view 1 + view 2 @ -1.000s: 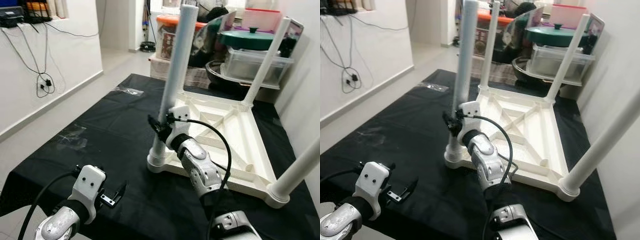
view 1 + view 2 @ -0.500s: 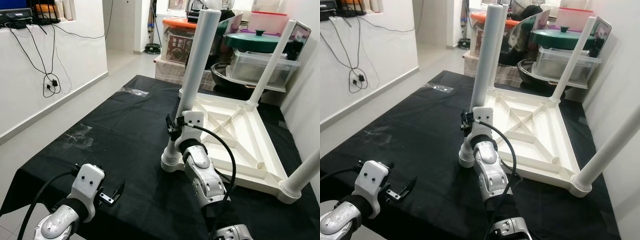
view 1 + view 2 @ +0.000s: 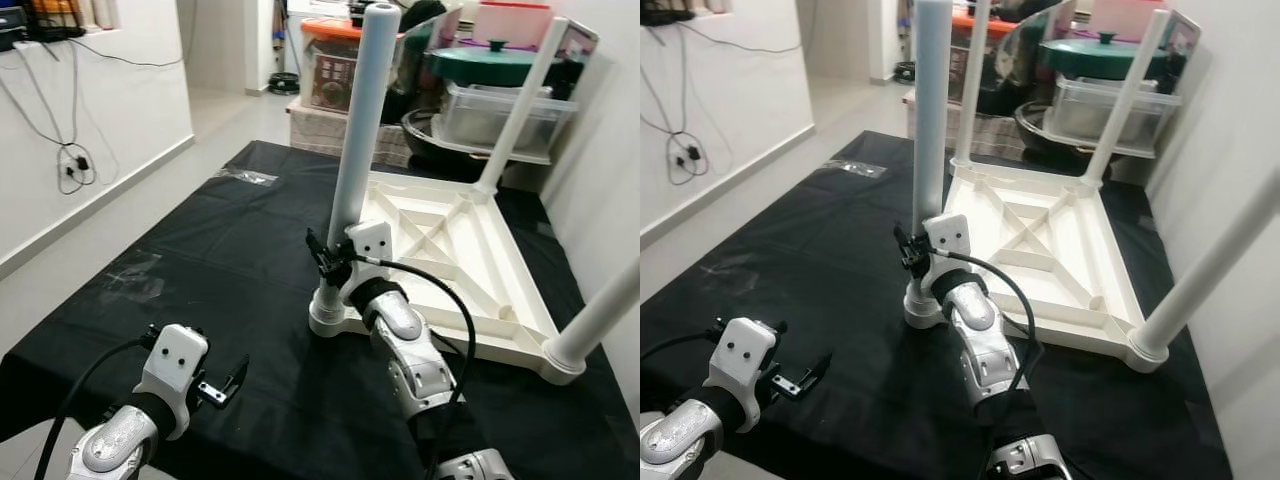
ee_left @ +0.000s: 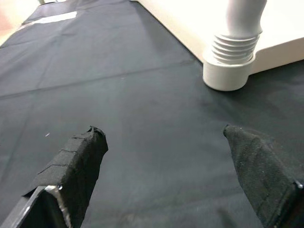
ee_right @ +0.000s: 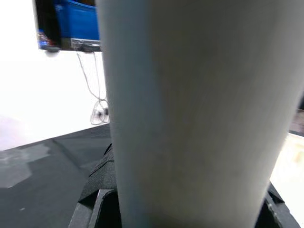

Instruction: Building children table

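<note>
At the lower left of the frame, the left gripper (image 3: 228,385) hovers just above the black cloth (image 3: 200,250) covering the bench, its fingers (image 4: 78,161) spread wide with nothing between them. Just beyond it, near the centre of the frame, the right gripper (image 3: 325,262) is closed around the lower part of the nearest table leg (image 3: 355,150), the fingers pinching the white tube from both sides just above its ribbed socket (image 4: 232,57). That leg stands upright at the near left corner of the upturned children's table top (image 3: 470,260), which lies underside up on the cloth, its cross ribs showing. A second leg (image 3: 595,320) rises from the near right corner at the right edge of the frame, and a third leg (image 3: 520,105) stands at the far right corner. Behind the bench, at the upper right, are stacked plastic storage boxes (image 3: 495,120) and a green lid (image 3: 485,60). At the upper left, cables (image 3: 70,165) hang down a white wall.
</note>
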